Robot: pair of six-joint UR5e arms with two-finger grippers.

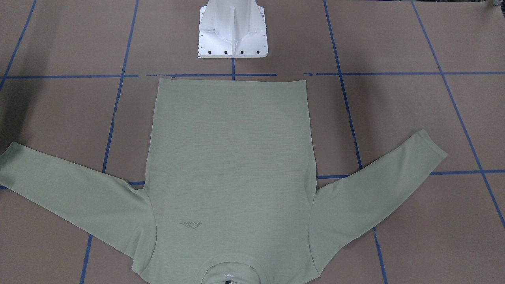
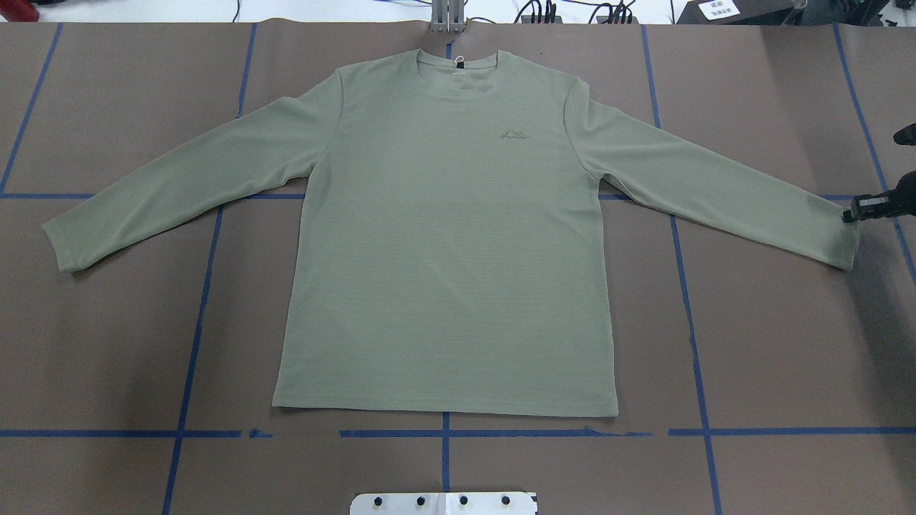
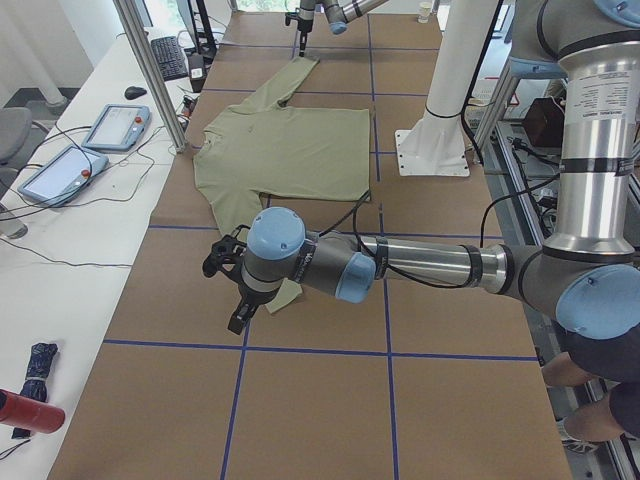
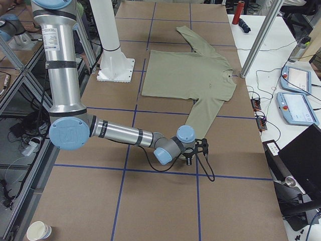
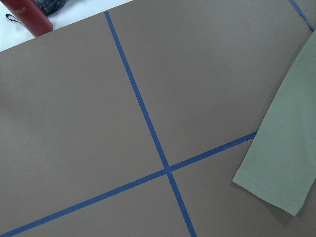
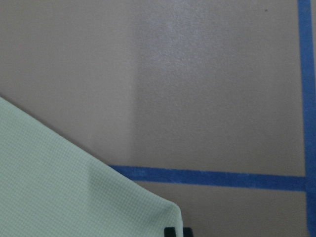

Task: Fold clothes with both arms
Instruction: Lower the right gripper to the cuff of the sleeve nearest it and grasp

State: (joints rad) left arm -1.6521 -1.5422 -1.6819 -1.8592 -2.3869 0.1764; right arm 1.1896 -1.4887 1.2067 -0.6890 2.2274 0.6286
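Note:
The pale sage-green long-sleeved shirt point(image 2: 444, 243) lies flat and face up on the brown table, sleeves spread, neck on the far side from the robot's base. It also shows in the front view point(image 1: 230, 165). My right gripper point(image 2: 862, 209) is low at the end of the right sleeve cuff point(image 2: 851, 236). One black fingertip point(image 6: 173, 231) touches the cuff corner, and the cuff lies flat, but the gripper is nearly closed. My left gripper point(image 3: 225, 292) hovers by the left sleeve cuff point(image 5: 274, 182). It shows only in the exterior left view, so I cannot tell its state.
The white pedestal base point(image 1: 232, 29) stands just behind the shirt's hem. Blue tape lines point(image 2: 444, 433) cross the table. A red bottle point(image 5: 32, 17) lies off the table's left end. Teach pendants point(image 3: 115, 125) and cables lie on the white side bench.

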